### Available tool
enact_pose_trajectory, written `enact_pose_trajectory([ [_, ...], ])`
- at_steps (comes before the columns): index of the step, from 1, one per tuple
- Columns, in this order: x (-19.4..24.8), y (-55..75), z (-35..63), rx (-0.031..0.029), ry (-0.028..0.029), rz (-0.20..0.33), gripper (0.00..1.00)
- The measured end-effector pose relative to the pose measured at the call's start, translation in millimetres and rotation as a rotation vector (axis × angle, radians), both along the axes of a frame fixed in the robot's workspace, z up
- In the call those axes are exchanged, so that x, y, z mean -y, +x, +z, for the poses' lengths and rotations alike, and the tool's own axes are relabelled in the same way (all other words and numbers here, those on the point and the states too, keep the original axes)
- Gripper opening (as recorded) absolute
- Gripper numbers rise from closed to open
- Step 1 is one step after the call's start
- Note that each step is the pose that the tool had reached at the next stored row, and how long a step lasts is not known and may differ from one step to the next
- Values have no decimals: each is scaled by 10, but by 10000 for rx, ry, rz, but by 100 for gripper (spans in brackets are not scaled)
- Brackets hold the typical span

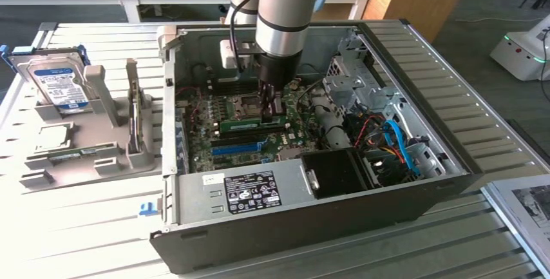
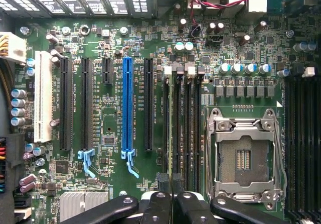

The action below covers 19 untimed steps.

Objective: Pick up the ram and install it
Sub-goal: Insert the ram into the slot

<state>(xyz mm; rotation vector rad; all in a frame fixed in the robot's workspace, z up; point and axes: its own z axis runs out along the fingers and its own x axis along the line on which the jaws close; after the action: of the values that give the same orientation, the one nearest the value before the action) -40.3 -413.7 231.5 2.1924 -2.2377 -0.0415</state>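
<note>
Slatted table (image 1: 86, 227), open case (image 1: 301, 234); ram (image 1: 241, 125) between jaws over motherboard (image 2: 108, 111).

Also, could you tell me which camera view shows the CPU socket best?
The wrist view: the socket faces the camera squarely, with its metal frame and centre in full. The exterior view shows it small and at a slant.

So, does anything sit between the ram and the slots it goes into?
Nothing visible does. The gripper is shut on the ram, and the black slots beside the socket look empty, with no cable across them.
</note>
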Motion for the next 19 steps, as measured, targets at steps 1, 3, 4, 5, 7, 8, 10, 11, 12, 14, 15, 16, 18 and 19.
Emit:
enact_pose_trajectory([
  [1,0,0,0,0,0,7,12],
  [3,0,0,0,0,0,138,12],
  [4,0,0,0,0,0,127,12],
  [5,0,0,0,0,-1,114,12],
  [7,0,0,0,0,0,94,12],
  [8,0,0,0,0,0,93,12],
  [10,0,0,0,0,1,89,12],
  [11,0,0,0,0,0,89,12],
  [12,0,0,0,0,0,87,12],
  [14,0,0,0,0,0,72,12],
  [15,0,0,0,0,0,64,12],
  [16,0,0,0,0,0,62,12],
  [18,0,0,0,0,0,60,12],
  [19,0,0,0,0,0,61,12],
])
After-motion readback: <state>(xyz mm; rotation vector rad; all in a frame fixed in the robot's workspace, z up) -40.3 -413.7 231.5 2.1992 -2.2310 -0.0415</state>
